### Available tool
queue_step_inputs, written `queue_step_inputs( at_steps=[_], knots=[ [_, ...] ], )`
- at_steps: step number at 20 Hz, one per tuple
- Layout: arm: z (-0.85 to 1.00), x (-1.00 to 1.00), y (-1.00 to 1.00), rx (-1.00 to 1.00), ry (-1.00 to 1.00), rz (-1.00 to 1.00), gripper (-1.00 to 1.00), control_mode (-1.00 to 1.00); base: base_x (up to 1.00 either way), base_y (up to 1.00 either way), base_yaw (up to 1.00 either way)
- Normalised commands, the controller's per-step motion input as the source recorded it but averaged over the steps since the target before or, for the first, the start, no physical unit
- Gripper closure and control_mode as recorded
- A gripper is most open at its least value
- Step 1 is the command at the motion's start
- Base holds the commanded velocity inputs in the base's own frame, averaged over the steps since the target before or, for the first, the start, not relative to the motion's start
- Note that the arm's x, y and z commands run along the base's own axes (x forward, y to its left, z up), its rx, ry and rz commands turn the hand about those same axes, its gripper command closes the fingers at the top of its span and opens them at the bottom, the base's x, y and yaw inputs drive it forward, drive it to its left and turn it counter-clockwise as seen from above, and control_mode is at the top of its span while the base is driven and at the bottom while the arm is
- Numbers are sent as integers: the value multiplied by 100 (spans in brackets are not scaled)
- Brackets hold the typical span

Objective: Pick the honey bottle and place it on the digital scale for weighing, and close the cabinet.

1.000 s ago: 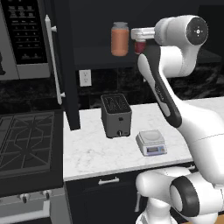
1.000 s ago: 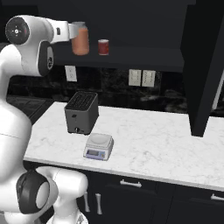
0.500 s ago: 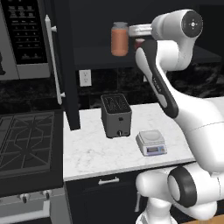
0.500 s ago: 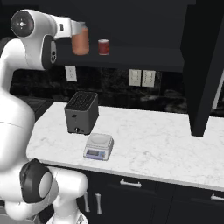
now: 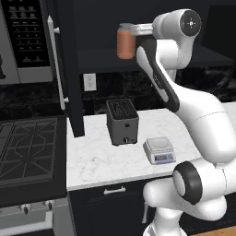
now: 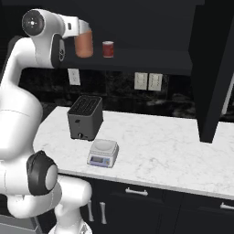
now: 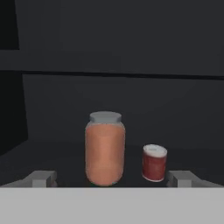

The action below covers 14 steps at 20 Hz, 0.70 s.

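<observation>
Franka Panda arm: glossy white shell in rounded, tubular segments, thick at the base and narrower toward the wrist. Joints: dark grey to black bands between segments; one large dark ring low on the body, a black strip along the inner side of the forearm. Joint cap near the wrist: round, dark grey, with a small pale centre mark. Gripper: pale grey housing; two small grey fingertips, blocky and square-ended.

Toaster, red can, stove
</observation>
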Motion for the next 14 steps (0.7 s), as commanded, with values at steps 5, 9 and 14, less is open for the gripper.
queue_step_inputs(
  at_steps=[5, 9, 14],
  knots=[
    [0, 62, 1, 0, 0, 0, -100, -100, 0, 0, 0],
    [0, 69, 7, 0, -3, 0, -100, -100, 0, 0, 0],
    [0, 53, 20, 0, -12, 0, -100, -100, 0, 0, 0]
  ],
)
